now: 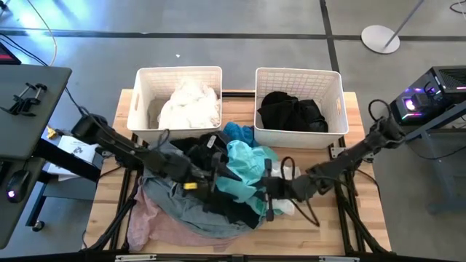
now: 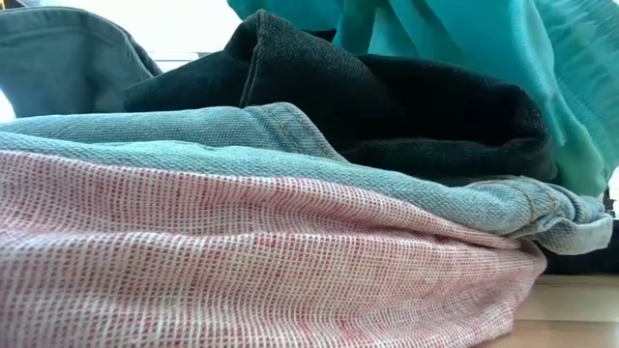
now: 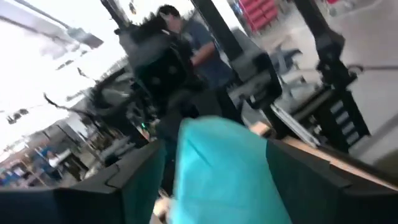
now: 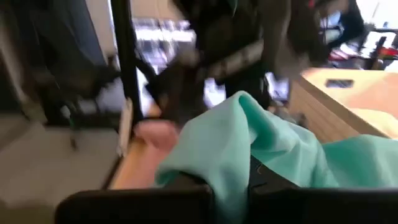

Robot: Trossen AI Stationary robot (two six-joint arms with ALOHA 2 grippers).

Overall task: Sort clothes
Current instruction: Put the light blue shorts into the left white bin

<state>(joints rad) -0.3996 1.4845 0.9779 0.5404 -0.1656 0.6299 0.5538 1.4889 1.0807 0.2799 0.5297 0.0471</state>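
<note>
A teal garment (image 1: 244,171) lies on top of the heap of clothes in the middle of the table. Under it are a black knit (image 2: 387,106), grey-blue denim (image 2: 242,145) and a pale pink cloth (image 2: 242,261). My right gripper (image 4: 230,193) reaches in from the table's right and is shut on the teal garment (image 4: 249,143). My left gripper (image 3: 224,183) comes from the left and is open. Its fingers stand wide on either side of the teal cloth (image 3: 224,162). Whether they touch it, I cannot tell. My right gripper pinches a bunched fold of the teal garment (image 4: 233,171) between its two shut fingers. The fingers lie about level and come from the table's right. The cloth humps up over the fingers, and the rest (image 1: 237,156) trails slack onto the heap.
Two white slatted baskets stand at the far edge. The left one (image 1: 142,102) holds white clothes and the right one (image 1: 335,102) holds black clothes. Bare wooden table (image 1: 364,218) shows at the near right. A person (image 3: 199,37) stands in the room beyond.
</note>
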